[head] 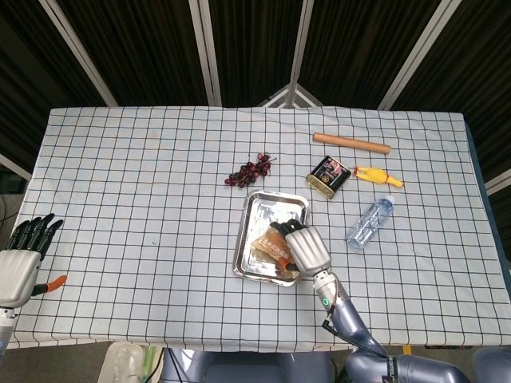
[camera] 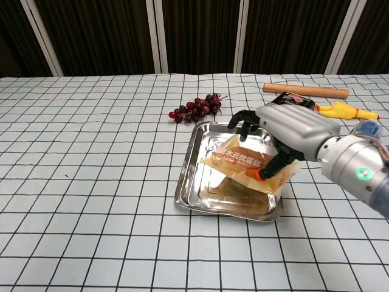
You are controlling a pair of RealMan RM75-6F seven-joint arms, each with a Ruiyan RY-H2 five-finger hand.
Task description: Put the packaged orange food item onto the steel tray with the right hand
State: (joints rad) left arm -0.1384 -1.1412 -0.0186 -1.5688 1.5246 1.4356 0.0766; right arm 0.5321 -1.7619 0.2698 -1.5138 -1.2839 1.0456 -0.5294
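Chest view: right hand (camera: 285, 131) fingers pinch the soft, crinkly orange food packet (camera: 246, 164) by its edge, sagging over the steel tray (camera: 191, 182).

Grapes (camera: 197, 107) behind tray (camera: 193, 182); can (head: 328, 175) right.

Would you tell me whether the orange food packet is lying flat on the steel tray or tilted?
Tilted: the right hand holds the orange food packet over the steel tray, one end raised. Contact with the tray cannot be told.

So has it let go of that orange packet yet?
No, the right hand holds the orange packet over the steel tray.
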